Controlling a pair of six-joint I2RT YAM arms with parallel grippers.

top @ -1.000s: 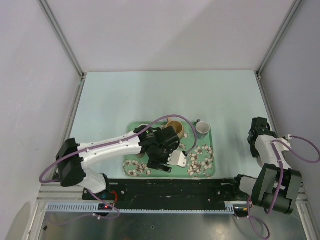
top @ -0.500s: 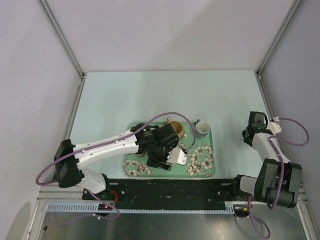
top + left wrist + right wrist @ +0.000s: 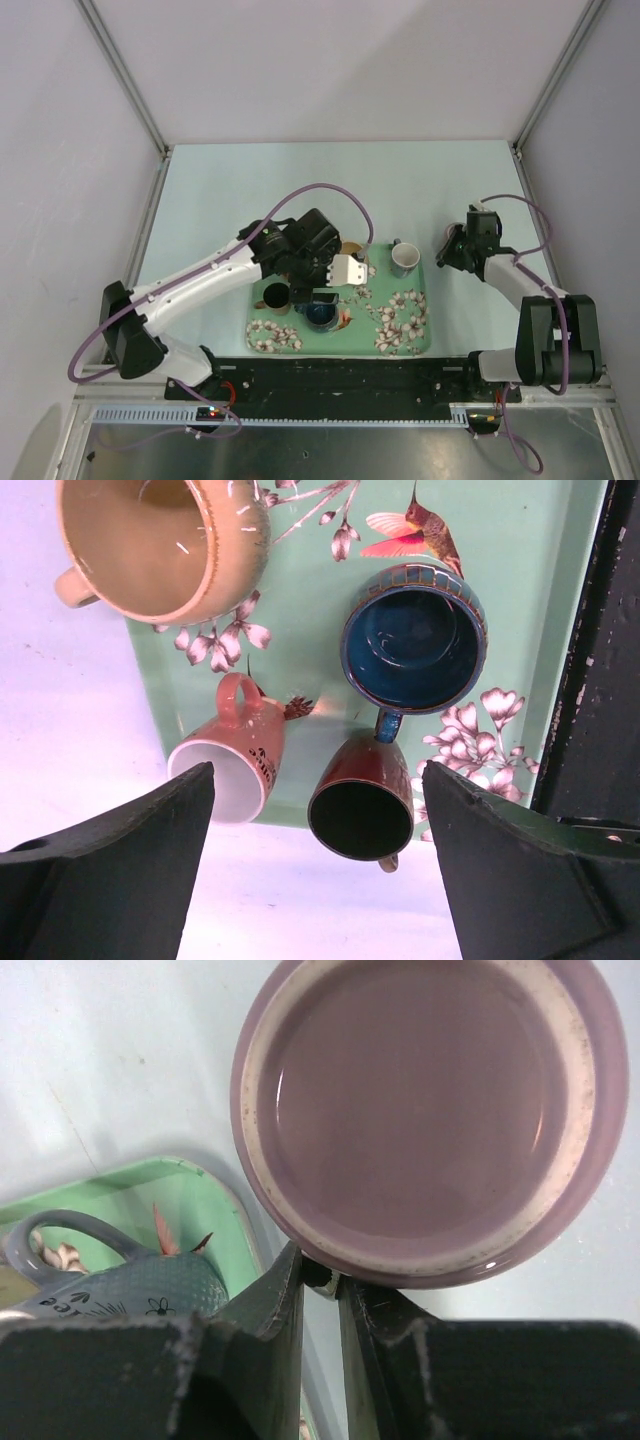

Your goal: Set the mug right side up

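Purple mug (image 3: 430, 1110) in right end effector (image 3: 320, 1272)

Our left arm (image 3: 195, 288) stretches forward and inward from its base, wrist bent downward. The left gripper (image 3: 318, 875) hangs with its jaws spread wide, and we see one dark finger (image 3: 110, 865) at each lower corner of its wrist view. Our right arm (image 3: 520, 285) folds forward and leans inward, the right gripper (image 3: 320, 1272) pinched nearly closed on what appears to be the handle of a purple mug (image 3: 430, 1110).
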